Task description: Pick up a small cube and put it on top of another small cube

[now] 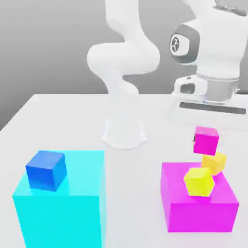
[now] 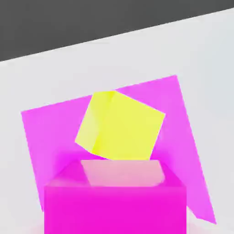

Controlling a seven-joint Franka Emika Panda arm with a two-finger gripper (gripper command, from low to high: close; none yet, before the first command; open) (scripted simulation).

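We see the gripper (image 1: pixel 207 121) with jaws drawn narrow, clasping the small magenta cube (image 1: pixel 206 140) above the amber cube (image 1: pixel 214 162); white table (image 1: pixel 72 121), grey backdrop.

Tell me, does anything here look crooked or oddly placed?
Yes. The small magenta cube is held above the amber cube, and both look tilted, off the large magenta block's far corner. The lemon-yellow cube on that block also sits askew.
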